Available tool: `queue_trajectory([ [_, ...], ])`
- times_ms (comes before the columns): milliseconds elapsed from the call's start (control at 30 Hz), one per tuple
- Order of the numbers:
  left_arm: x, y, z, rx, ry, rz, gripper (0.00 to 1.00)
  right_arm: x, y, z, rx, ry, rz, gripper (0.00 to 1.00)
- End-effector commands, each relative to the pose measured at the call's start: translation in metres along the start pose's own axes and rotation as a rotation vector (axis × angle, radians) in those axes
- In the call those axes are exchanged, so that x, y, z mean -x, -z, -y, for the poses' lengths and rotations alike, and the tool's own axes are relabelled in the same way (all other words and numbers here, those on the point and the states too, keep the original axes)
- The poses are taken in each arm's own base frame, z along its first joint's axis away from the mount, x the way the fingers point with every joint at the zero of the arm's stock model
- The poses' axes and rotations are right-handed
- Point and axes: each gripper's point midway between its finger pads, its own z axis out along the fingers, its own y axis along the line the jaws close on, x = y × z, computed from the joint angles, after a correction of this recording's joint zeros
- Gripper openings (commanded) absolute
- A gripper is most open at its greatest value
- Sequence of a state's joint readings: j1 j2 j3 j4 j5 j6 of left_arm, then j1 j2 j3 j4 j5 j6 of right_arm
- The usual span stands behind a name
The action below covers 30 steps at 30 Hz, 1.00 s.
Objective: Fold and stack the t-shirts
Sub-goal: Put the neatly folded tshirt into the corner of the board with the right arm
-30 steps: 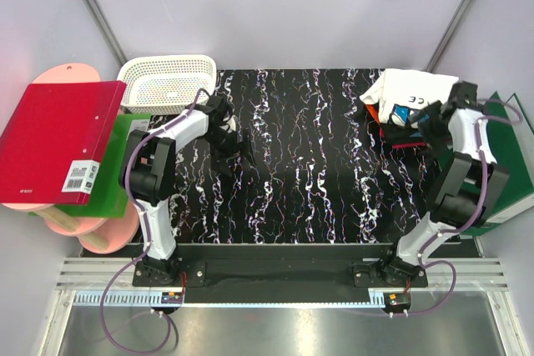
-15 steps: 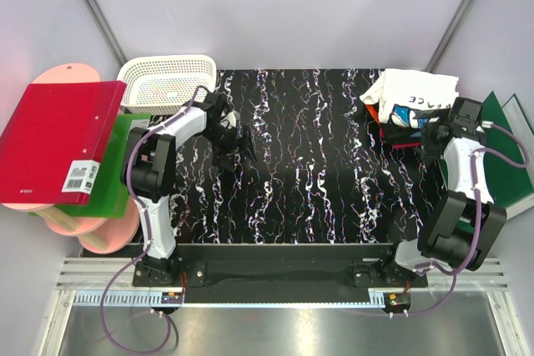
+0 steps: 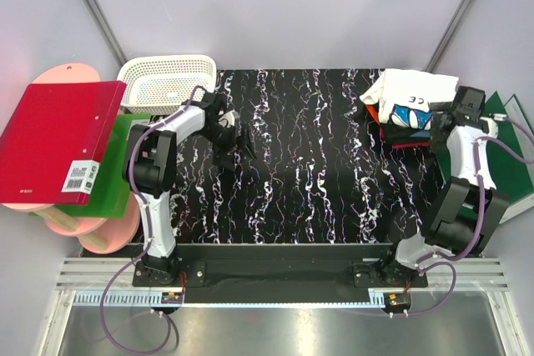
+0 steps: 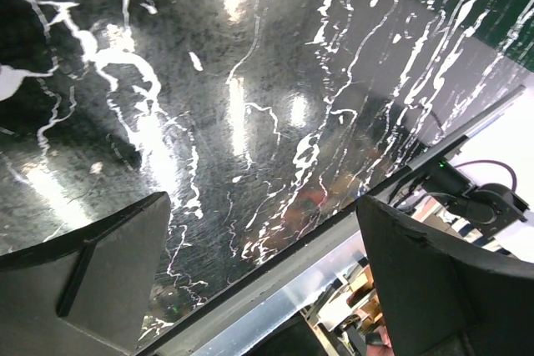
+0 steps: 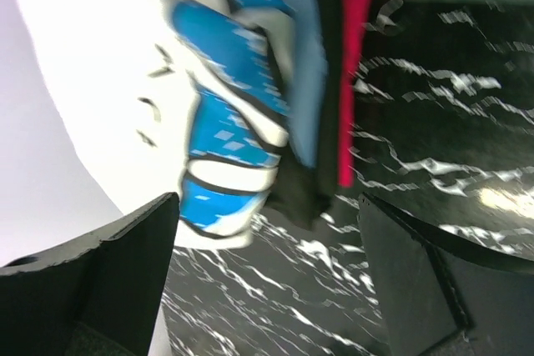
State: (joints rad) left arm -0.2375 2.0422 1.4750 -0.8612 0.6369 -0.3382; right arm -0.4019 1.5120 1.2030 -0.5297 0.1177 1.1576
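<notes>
The t-shirts lie in one heap at the table's back right corner. A white shirt with dark lettering (image 3: 415, 91) and blue and white print is on top, over a black shirt and a red one (image 3: 402, 142). My right gripper (image 3: 440, 122) is open and empty just right of the heap. In the right wrist view the white shirt (image 5: 92, 47), the blue print (image 5: 225, 131) and the red edge (image 5: 354, 64) sit just beyond the open right gripper (image 5: 267, 281). My left gripper (image 3: 239, 141) is open and empty over the bare table; in the left wrist view it (image 4: 263, 289) is also open.
A white lattice basket (image 3: 167, 81) stands at the back left. A red binder (image 3: 58, 139) lies on a green binder (image 3: 117, 174) over pink discs (image 3: 108, 235) off the left edge. A green binder (image 3: 511, 168) lies at the right edge. The black marbled table (image 3: 317, 172) spans the middle.
My right wrist has pulled a little away from the heap and swung back up beside it. My left gripper has barely moved. The shirts have not moved.
</notes>
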Motion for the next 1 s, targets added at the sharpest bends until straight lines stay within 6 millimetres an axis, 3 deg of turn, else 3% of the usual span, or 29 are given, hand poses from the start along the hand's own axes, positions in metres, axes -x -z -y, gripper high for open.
queue_trajectory([
  [0,0.009,-0.001,0.013,-0.073,-0.041,0.014,0.99,0.043,0.021,-0.036,0.046,0.005,0.165,0.94],
  [100,0.008,-0.007,0.014,-0.104,-0.038,-0.004,0.99,0.058,0.02,-0.041,0.032,0.033,0.227,0.93],
  [267,0.01,-0.009,0.012,-0.137,-0.026,-0.024,0.99,0.047,0.0,-0.037,-0.034,0.031,0.165,0.93],
  [700,0.019,-0.015,0.011,-0.184,0.015,-0.047,0.99,0.041,-0.004,-0.004,-0.143,0.03,0.16,0.92],
  [833,0.018,-0.016,0.009,-0.181,0.019,-0.05,0.99,0.037,-0.02,0.007,-0.193,0.05,0.156,0.92],
  [967,0.017,-0.015,0.008,-0.173,0.017,-0.043,0.99,0.037,-0.034,0.006,-0.205,0.073,0.152,0.87],
])
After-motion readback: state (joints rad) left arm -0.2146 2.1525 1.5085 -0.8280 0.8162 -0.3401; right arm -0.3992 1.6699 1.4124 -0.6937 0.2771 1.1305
